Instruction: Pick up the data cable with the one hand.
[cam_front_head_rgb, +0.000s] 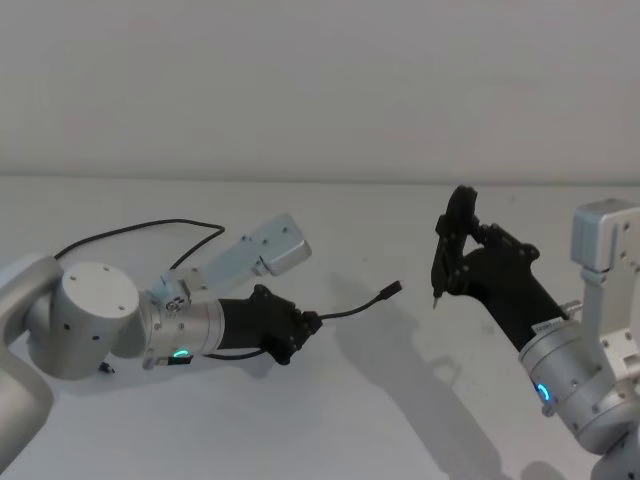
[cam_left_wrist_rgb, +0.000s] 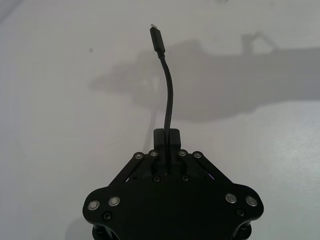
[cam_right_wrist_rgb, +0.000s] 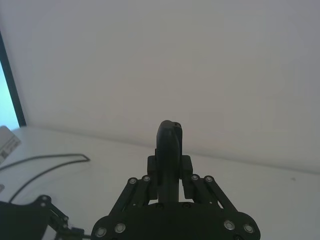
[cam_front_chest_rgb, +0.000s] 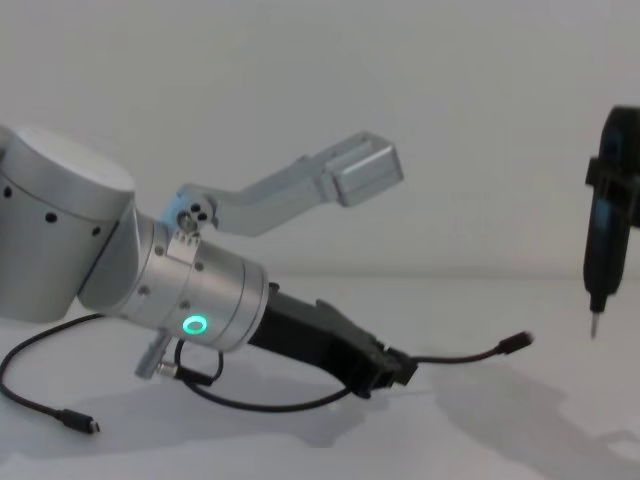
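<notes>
Left gripper (cam_front_chest_rgb: 398, 371) low over white tabletop (cam_front_chest_rgb: 500, 432), jaws pinched shut on data cable (cam_left_wrist_rgb: 170, 95), thin matte black cord. Chest view gives slack looping under silver wrist and far end lying flat on tabletop. Left wrist view gives short free end arching to silver-tipped plug. At right, right gripper (cam_front_head_rgb: 458, 268) high, clamped on narrow black device (cam_front_chest_rgb: 605, 240) with thin metal tip.

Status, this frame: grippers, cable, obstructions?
Left gripper shut on data cable, plug end jutting forward. Right gripper shut on black tool, held upright. Nothing in the way.
</notes>
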